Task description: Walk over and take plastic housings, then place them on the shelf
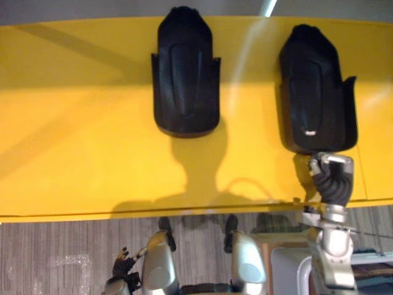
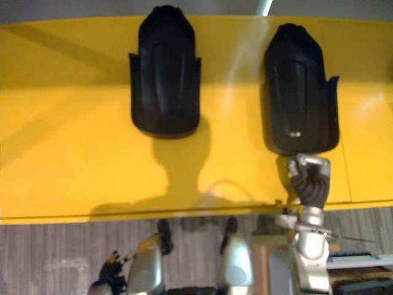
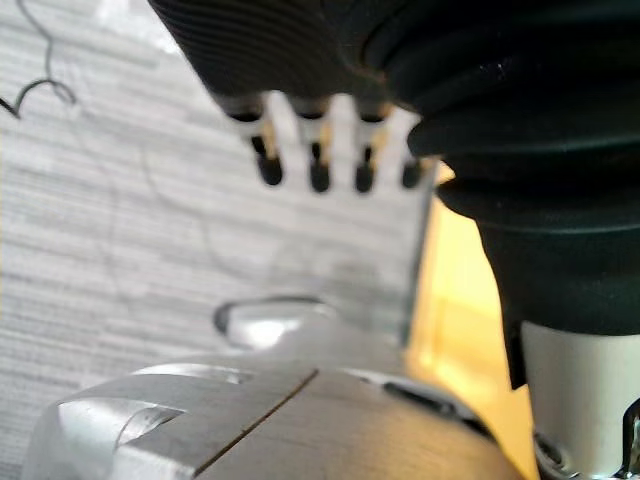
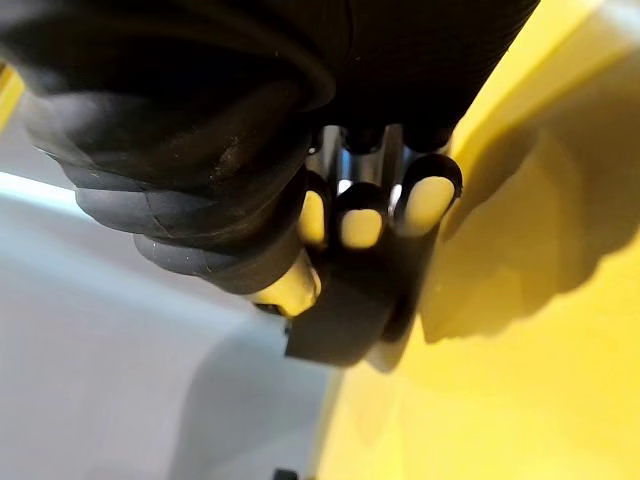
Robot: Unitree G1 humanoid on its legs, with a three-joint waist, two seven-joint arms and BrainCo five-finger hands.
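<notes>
Two black plastic housings lie on a yellow surface (image 1: 73, 153). The left housing (image 1: 186, 74) rests alone near the far edge. At the near end of the right housing (image 1: 316, 86) is my right hand (image 1: 331, 175). In the right wrist view, that hand's fingers (image 4: 360, 225) curl round the housing's black rim (image 4: 340, 325) against the yellow top. My left hand (image 1: 123, 265) hangs low at the lower left, over the grey floor and short of the surface. Its fingers (image 3: 315, 160) are straight and hold nothing.
The yellow surface's front edge (image 1: 92, 216) runs across the view, with grey carpet (image 1: 49, 252) below it. A brown and white box-like object (image 1: 276, 258) stands on the floor at the lower right beside my right arm.
</notes>
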